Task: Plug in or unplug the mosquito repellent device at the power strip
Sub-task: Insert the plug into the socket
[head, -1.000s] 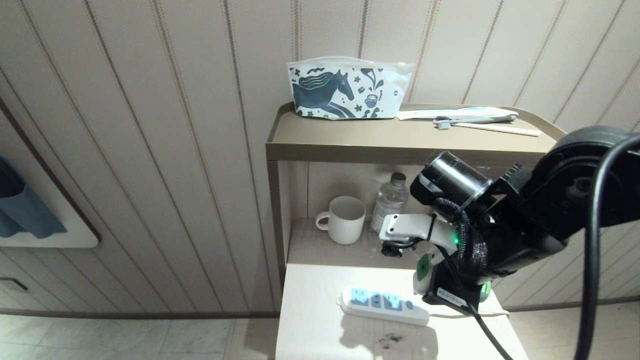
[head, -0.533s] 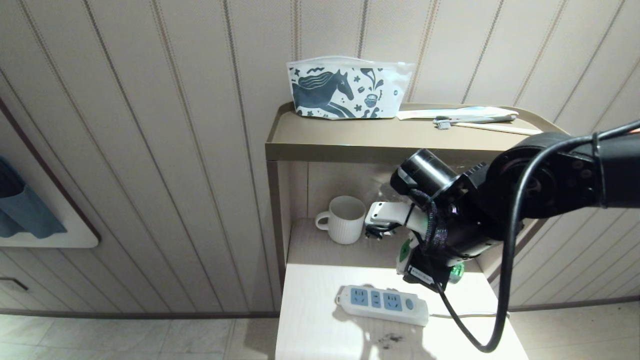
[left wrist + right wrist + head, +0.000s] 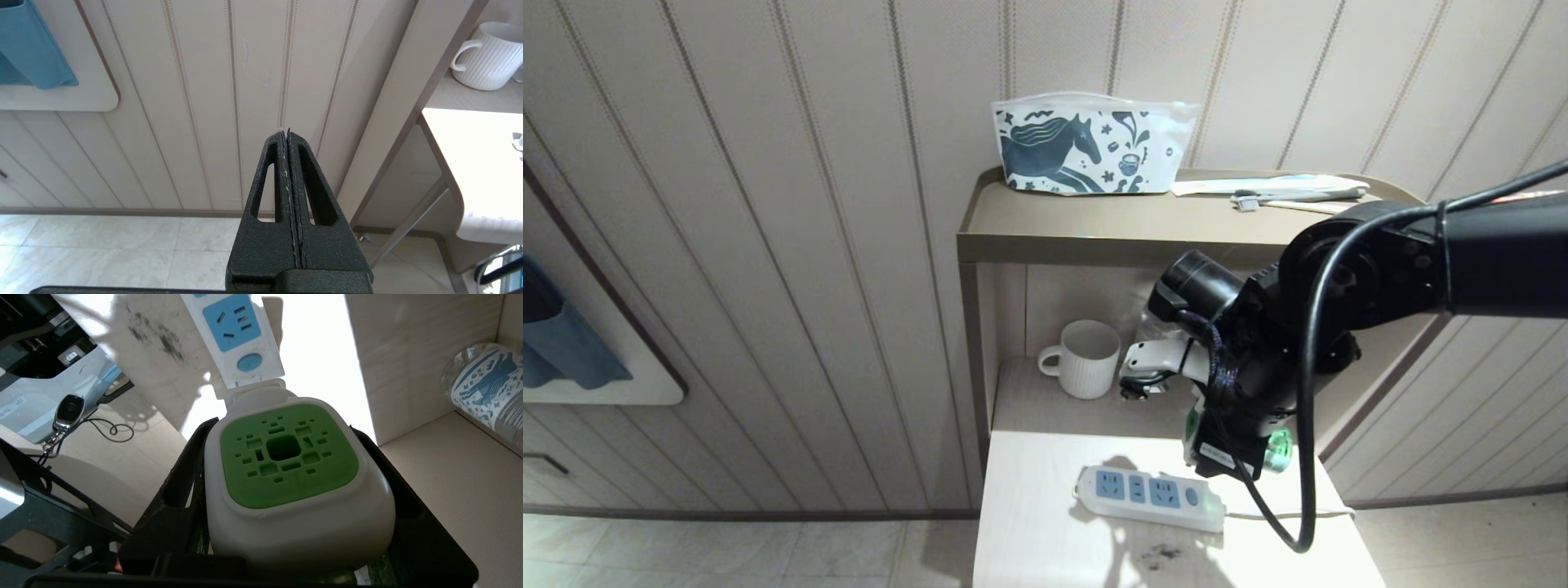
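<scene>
Right wrist view: right end effector (image 3: pixel 294 506) grips the mosquito repellent device (image 3: pixel 290 465); the bottle label (image 3: pixel 486 388) is illegible.

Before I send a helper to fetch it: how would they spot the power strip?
Below the tan shelf holding the horse-print pouch, look at the pale lower tabletop. The power strip lies there, long and white, alone in having light-blue socket faces and a round blue button.

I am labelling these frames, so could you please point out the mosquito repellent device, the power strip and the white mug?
mosquito repellent device (image 3: pixel 288 456): right wrist view, on its green vented top patch.
power strip (image 3: pixel 1147 492): head view, on its middle blue socket face.
white mug (image 3: pixel 1088 359): head view, on its ribbed side.
</scene>
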Robot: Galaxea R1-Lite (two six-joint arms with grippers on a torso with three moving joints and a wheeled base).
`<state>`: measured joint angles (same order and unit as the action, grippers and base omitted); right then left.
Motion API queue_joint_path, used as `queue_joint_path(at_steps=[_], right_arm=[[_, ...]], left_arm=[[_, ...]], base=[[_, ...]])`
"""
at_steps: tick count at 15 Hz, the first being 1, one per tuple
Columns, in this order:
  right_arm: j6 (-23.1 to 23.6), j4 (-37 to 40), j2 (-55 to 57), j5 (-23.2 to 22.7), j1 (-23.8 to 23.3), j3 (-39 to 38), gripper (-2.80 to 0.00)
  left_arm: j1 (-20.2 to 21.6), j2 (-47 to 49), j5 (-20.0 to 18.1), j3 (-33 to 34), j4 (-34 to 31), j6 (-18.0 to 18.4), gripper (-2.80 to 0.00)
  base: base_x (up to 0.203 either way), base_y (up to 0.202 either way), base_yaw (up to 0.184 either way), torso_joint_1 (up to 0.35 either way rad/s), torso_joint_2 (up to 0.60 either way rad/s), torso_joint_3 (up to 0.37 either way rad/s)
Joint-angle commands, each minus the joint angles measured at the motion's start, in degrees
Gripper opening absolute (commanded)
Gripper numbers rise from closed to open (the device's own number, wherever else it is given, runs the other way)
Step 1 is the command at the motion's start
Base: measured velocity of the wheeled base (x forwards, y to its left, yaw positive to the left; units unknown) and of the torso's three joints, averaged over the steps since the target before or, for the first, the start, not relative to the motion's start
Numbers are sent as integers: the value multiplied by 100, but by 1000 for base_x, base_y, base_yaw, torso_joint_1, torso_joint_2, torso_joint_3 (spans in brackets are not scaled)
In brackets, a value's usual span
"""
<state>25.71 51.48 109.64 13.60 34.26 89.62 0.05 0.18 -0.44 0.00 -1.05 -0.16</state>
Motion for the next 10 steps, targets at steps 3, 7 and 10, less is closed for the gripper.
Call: queue_joint_path(at_steps=[3, 7, 10], right_arm=[[119, 37, 220, 2, 1, 186, -280], [171, 115, 295, -11, 60, 341, -280], [162, 195, 308, 2, 64, 300, -280]], left_arm=[[1, -1, 0, 0, -1, -2, -280], [4, -1, 0, 0, -1, -2, -280], [4, -1, 0, 0, -1, -2, -280]], base=[[0, 0, 0, 0, 0, 0], [0, 0, 0, 0, 0, 0], [0, 0, 0, 0, 0, 0]])
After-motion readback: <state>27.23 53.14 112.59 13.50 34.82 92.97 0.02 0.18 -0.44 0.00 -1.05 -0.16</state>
